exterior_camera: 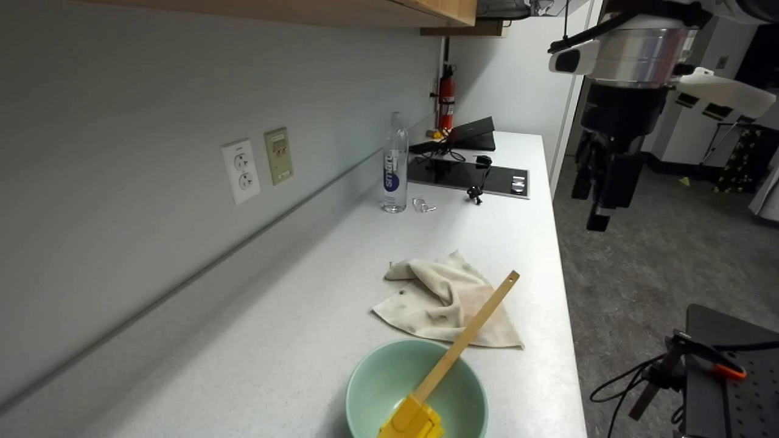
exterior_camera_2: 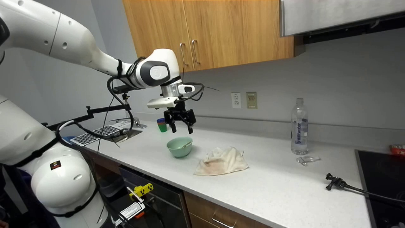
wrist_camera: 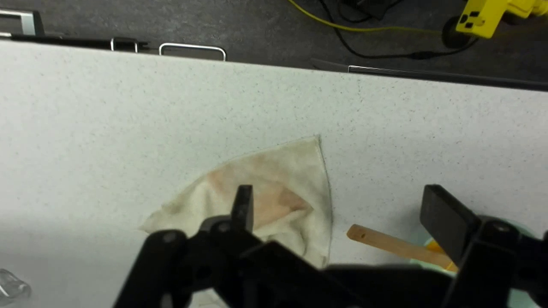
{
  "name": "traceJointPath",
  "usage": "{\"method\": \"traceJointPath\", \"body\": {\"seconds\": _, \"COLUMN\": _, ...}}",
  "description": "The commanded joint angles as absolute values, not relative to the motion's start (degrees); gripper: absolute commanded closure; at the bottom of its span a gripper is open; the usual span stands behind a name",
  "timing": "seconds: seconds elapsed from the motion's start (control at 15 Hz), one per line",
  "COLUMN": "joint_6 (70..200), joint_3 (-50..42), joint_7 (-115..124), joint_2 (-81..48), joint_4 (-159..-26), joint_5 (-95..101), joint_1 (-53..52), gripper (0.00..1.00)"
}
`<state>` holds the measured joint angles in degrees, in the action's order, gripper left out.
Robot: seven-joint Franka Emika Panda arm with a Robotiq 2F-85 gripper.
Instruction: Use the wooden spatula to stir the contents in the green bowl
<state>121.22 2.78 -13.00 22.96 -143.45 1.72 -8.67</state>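
Note:
The green bowl stands on the white counter in both exterior views, and part of it shows in the wrist view. The spatula has a wooden handle and a yellow head resting inside the bowl. The handle leans over the bowl's rim; its holed end shows in the wrist view. Other yellow bits show in the bowl, but I cannot tell what they are. My gripper is open and empty above the counter, over the bowl and cloth area. Its fingers are wide apart, not touching the spatula.
A crumpled beige cloth lies beside the bowl. A water bottle, a clear plastic piece and a cooktop are farther along. Stacked cups stand behind the bowl. Wooden cabinets hang above.

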Motion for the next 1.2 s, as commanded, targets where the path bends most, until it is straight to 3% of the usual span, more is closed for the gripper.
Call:
{"method": "traceJointPath", "body": {"seconds": 0.0, "joint_6": 121.63, "joint_3": 3.10, "joint_7": -21.47, "joint_2": 19.99, "joint_4": -141.82, "joint_5": 0.91, "joint_1": -11.64, "gripper": 0.00}}
{"method": "traceJointPath", "body": {"seconds": 0.53, "joint_6": 121.52, "joint_3": 4.67, "joint_7": -24.36, "joint_2": 19.40, "joint_4": -142.46, "joint_5": 1.60, "joint_1": -13.19, "gripper": 0.00}}
{"method": "traceJointPath", "body": {"seconds": 1.13, "joint_6": 120.78, "joint_3": -5.74, "joint_7": -54.12, "joint_2": 20.80, "joint_4": -144.91, "joint_5": -8.12, "joint_1": -13.00, "gripper": 0.00}}
